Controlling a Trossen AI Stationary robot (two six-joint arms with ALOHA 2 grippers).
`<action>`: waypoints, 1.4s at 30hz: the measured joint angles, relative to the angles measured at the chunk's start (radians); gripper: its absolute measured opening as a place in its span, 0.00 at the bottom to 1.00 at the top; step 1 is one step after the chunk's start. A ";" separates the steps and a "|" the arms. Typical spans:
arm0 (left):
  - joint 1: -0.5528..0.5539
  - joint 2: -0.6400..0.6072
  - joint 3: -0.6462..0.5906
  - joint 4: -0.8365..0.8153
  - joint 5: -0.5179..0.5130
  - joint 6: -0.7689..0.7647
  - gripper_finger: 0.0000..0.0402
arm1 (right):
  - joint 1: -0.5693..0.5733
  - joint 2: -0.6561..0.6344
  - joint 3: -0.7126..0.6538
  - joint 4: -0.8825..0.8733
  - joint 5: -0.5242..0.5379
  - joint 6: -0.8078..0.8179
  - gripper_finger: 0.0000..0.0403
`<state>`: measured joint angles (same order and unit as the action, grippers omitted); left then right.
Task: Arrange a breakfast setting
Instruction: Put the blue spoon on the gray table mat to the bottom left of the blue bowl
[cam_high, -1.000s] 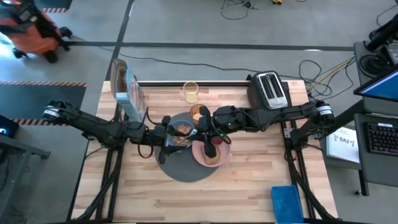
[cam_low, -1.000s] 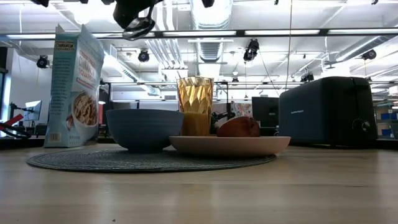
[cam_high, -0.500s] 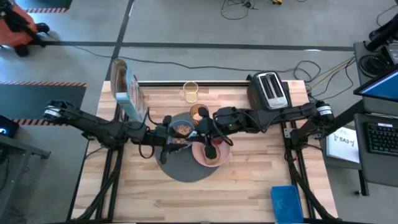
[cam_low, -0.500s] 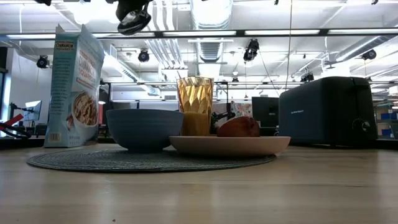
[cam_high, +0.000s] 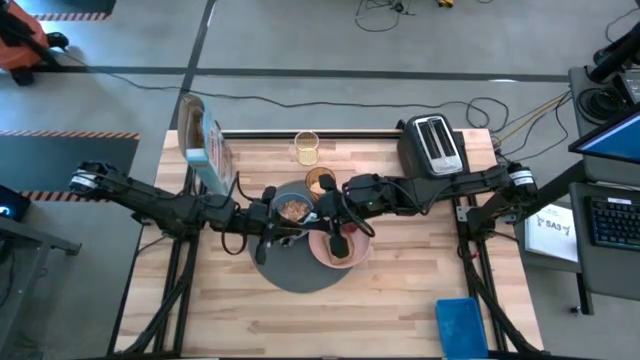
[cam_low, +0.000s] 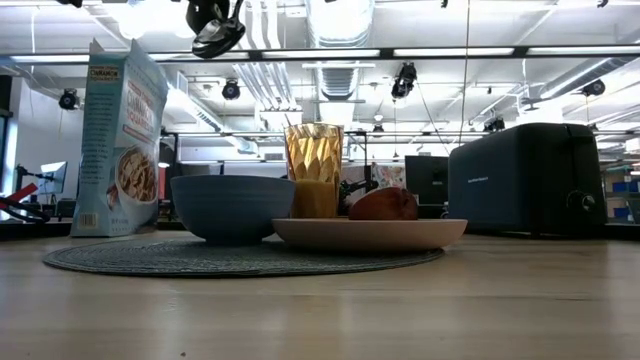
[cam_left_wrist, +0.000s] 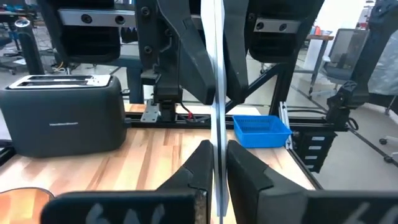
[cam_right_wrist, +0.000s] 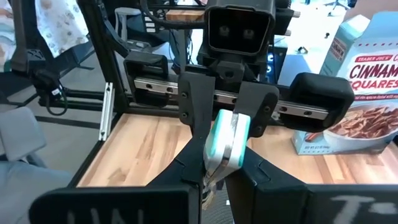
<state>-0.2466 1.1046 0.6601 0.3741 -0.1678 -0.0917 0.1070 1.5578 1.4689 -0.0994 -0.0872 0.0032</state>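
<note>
Spoon (cam_right_wrist: 227, 142), light blue, is held above the worktop (cam_high: 400, 290) between both arms. The right gripper (cam_right_wrist: 225, 177) is narrow and clamps one end, and the left gripper (cam_left_wrist: 214, 168), facing it, is closed tight on the other, with the spoon seen edge-on as a thin strip between its fingers (cam_left_wrist: 198, 165). From above, the two grippers meet over the middle of the worktop, above the bowl (cam_low: 232, 208) and the plate (cam_low: 370, 233). Bowl and plate sit side by side on the mat (cam_low: 150, 258), touching or nearly so. The bowl holds brown cereal and a red food piece (cam_low: 383, 204) lies on the plate. The tumbler (cam_low: 314, 170) stands just behind them. A cereal box (cam_low: 118, 140) stands upright beyond the mat on the left arm's side, and a toaster (cam_low: 530, 178) stands well apart on the right arm's side
</note>
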 joint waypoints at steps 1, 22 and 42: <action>0.000 0.000 0.000 0.000 0.000 -0.003 0.03 | 0.000 0.000 0.000 0.000 -0.001 0.007 0.07; 0.005 -0.077 -0.002 -0.271 0.025 -0.104 0.01 | 0.004 -0.131 0.002 -0.190 0.001 0.106 0.25; 0.004 0.169 0.483 -1.523 0.380 0.164 0.00 | 0.004 -0.255 0.000 -0.534 0.306 0.211 0.33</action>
<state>-0.2427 1.2737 1.1428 -1.1492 0.2126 0.0727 0.1111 1.3032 1.4687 -0.6339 0.2186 0.2141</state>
